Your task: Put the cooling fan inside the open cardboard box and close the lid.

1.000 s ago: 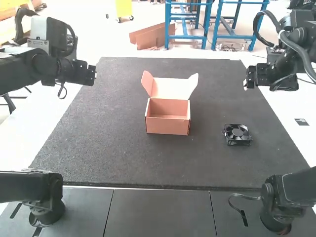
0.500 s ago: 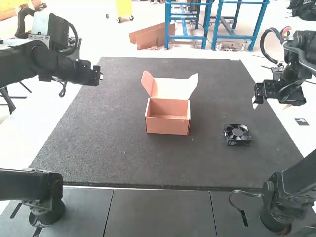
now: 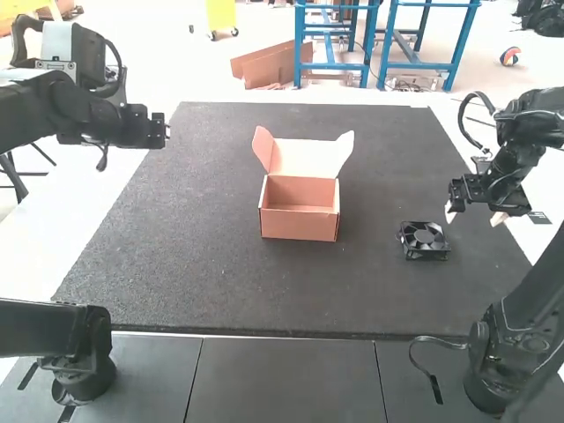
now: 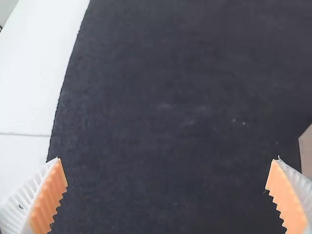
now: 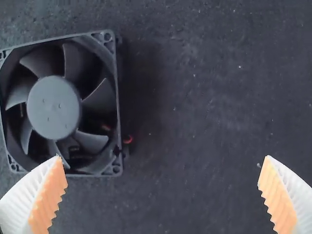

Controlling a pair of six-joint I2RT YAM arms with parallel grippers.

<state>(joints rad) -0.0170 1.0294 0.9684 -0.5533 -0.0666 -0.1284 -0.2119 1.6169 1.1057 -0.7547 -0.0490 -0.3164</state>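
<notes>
Start at the left. Your left gripper (image 3: 159,130) hangs over the far left edge of the black mat (image 3: 176,256), at about 10 o'clock from the cardboard box (image 3: 300,208) and well apart from it. In the left wrist view the left gripper (image 4: 165,195) has its jaws wide apart with nothing between them. Under them you see mat, a strip of the white worktop (image 4: 29,83) and a bit of the cardboard box at the right edge.

The box sits near the middle of the mat with its open side up. Its lid stands upright along the far wall, with a tab spread out at each end.

The cooling fan (image 3: 424,240) lies flat on the mat at about 4 o'clock from the box, apart from it.

Your right gripper (image 3: 474,208) is near the mat's right edge, at roughly 2 o'clock from the fan and close to it. In the right wrist view the fan (image 5: 61,105) lies with its hub and blades facing up, and a bit of red wire (image 5: 127,139) shows at one edge. The right gripper (image 5: 161,195) has its jaws spread wide and holds nothing. One orange pad (image 5: 46,197) overlaps a corner of the fan's frame, while the rest of the gap between the jaws is over bare mat.
</notes>
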